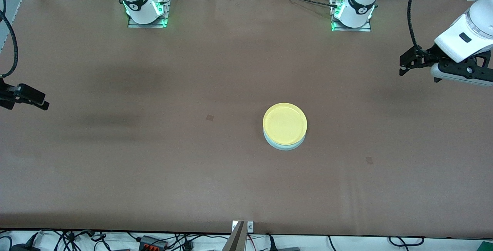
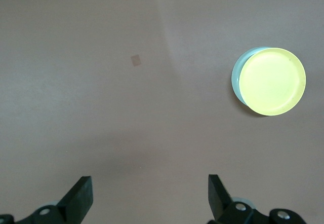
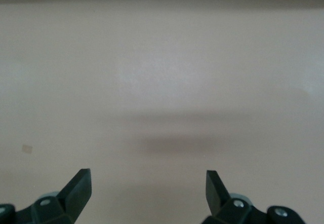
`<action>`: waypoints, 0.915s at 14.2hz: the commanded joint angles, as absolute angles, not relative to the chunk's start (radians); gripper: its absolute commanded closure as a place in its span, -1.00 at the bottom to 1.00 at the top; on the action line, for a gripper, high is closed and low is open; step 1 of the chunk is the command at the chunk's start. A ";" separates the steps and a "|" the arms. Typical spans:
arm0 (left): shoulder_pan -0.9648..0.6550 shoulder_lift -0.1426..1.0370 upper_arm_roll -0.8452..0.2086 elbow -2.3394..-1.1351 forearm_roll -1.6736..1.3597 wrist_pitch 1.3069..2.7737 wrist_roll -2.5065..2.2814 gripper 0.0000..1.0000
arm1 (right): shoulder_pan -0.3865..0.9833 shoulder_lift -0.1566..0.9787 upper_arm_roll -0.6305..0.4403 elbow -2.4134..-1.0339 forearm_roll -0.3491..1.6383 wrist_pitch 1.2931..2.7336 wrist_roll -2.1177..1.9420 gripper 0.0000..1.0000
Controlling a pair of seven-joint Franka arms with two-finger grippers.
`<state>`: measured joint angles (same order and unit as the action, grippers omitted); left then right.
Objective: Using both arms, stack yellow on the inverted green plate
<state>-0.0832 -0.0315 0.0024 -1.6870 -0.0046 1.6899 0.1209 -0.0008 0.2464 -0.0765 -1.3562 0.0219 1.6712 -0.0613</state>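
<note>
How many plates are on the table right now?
2: the yellow plate sits on the green plate, stacked mid-table, slightly toward the left arm's end. None seems hidden.

table (image 1: 154,166): brown | cables (image 1: 77,239): along its near edge

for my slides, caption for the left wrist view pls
Yellow plate stacked on the green plate, the open left tool hanging above bare table.

text on plates: none, both blank
text on table: nothing readable
arm bases: a small round mark on each black band (too tiny to make out)
labels, brands, numbers elsewhere: none I can read
</note>
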 commanded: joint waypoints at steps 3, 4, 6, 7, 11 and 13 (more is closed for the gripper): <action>-0.091 -0.020 0.011 -1.658 -0.015 1.672 0.124 -1.00 | -0.017 0.151 -0.051 -1.472 -0.002 1.664 -0.064 -1.00; -0.092 -0.020 0.009 -1.658 -0.017 1.672 0.126 -1.00 | -0.015 0.126 -0.051 -1.514 -0.002 1.666 -0.061 -1.00; -0.092 -0.018 0.009 -1.658 -0.018 1.672 0.123 -1.00 | -0.015 0.080 -0.051 -1.595 -0.002 1.677 -0.023 -1.00; -0.092 -0.020 0.011 -1.657 -0.018 1.672 0.124 -1.00 | -0.015 0.078 -0.051 -1.601 -0.003 1.669 -0.015 -1.00; -0.091 -0.020 0.009 -1.658 -0.018 1.672 0.123 -1.00 | -0.014 0.049 -0.048 -1.644 -0.012 1.675 -0.026 -1.00; -0.092 -0.020 0.009 -1.657 -0.021 1.672 0.123 -1.00 | -0.014 0.017 -0.046 -1.695 -0.023 1.700 -0.025 -1.00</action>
<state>-0.0846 -0.0315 0.0024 -1.6862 -0.0046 1.6899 0.1209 -0.0008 0.0813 -0.0665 -1.6113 0.0002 1.6684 -0.0395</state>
